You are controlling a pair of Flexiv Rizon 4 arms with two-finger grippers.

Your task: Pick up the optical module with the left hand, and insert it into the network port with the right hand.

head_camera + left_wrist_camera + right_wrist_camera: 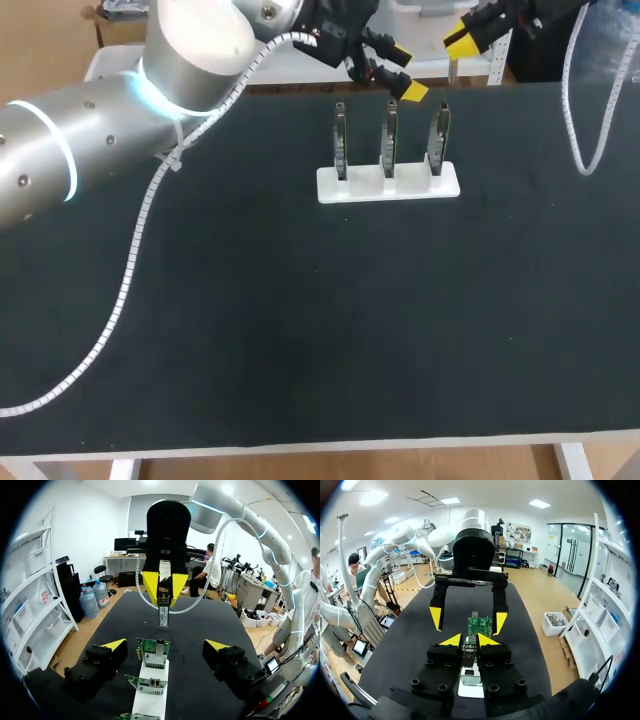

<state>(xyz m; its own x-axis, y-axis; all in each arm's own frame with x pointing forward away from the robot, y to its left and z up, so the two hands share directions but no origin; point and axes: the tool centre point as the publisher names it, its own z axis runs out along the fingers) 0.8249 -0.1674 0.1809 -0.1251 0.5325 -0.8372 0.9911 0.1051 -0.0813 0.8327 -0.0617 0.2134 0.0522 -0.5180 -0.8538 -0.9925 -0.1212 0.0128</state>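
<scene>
Our right gripper clenches the optical module between its fingertips, above a network card. Our left gripper is released, fingers spread wide.

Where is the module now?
Left wrist view: the module hangs clamped in the right claw, just beyond the cards, ahead of the open left claw.

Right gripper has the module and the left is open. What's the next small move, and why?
Probably ease the right gripper down slightly toward the port of the network card nearest it. It is shut on the optical module, which hangs clear of that card, not yet inserted, and the open left gripper holds nothing.
</scene>
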